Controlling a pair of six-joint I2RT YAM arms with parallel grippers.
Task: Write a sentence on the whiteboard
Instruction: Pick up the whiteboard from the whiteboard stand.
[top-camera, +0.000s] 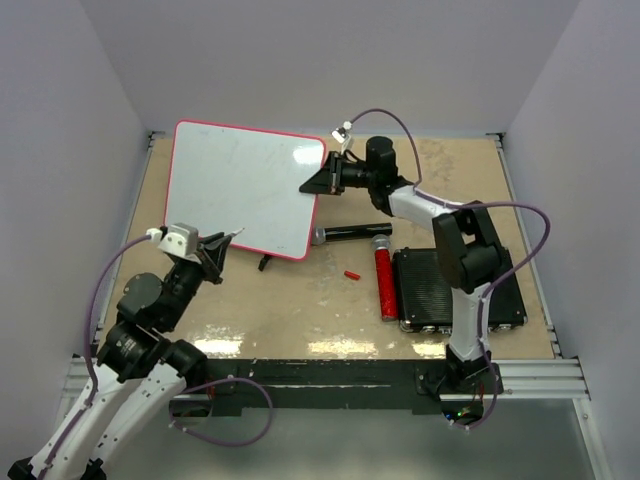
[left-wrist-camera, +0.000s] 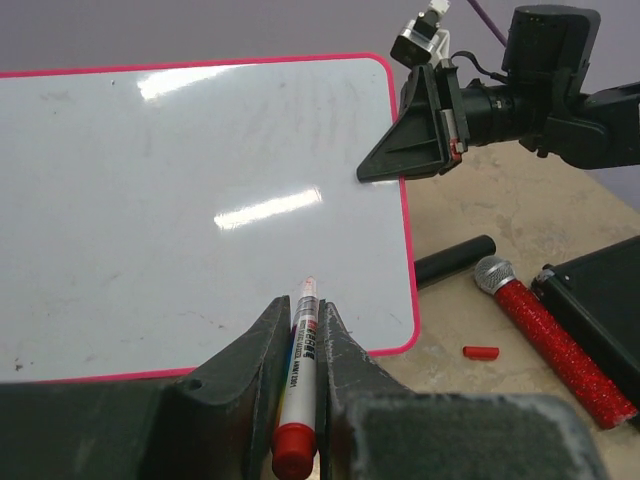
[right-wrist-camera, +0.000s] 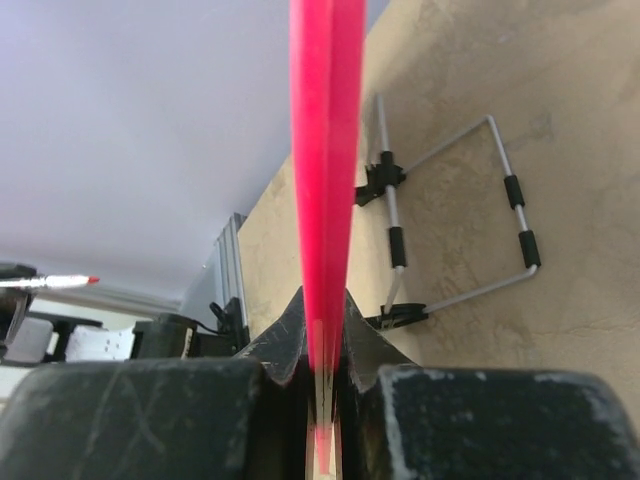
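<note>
The whiteboard (top-camera: 245, 185) stands tilted up at the back left, white with a thin red frame. My right gripper (top-camera: 318, 180) is shut on its right edge; the right wrist view shows the red edge (right-wrist-camera: 325, 150) running up from between the jaws (right-wrist-camera: 323, 310). My left gripper (left-wrist-camera: 305, 305) is shut on a white marker (left-wrist-camera: 303, 350) with a red end. Its tip points at the lower part of the whiteboard (left-wrist-camera: 200, 200); whether it touches I cannot tell. No sentence shows, only faint grey smudges.
A red glitter microphone (top-camera: 384, 283) lies beside a black ribbed case (top-camera: 455, 290) on the right. A small red cap (top-camera: 351, 274) and a black microphone (top-camera: 350, 232) lie near the board's lower right corner. A wire stand (right-wrist-camera: 455, 230) lies behind the board.
</note>
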